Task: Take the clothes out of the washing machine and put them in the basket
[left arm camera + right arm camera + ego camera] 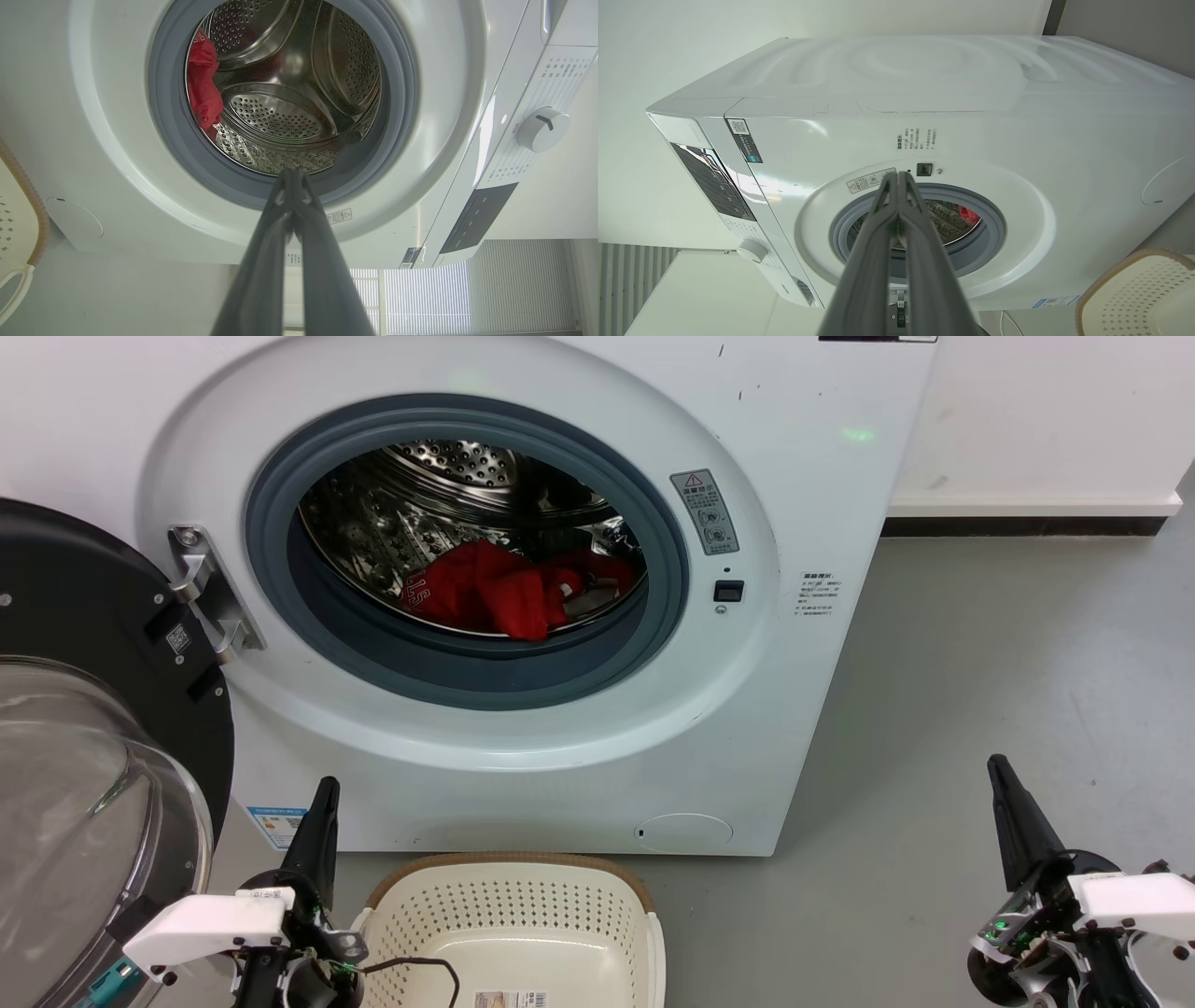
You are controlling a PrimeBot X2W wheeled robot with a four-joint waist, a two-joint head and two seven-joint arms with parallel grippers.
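Left gripper [293,173] and right gripper [899,176] fingers together: open one, reach into washing machine [794,476], pinch clothes [509,590] at 6 o'clock inside.

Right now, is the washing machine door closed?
No: the door stands swung open at the left, and the clothes lie in plain sight inside the washing machine.

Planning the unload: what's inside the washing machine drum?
Red clothes lie heaped on the floor of the perforated drum. Anything under the heap or behind the grey rim is hidden.
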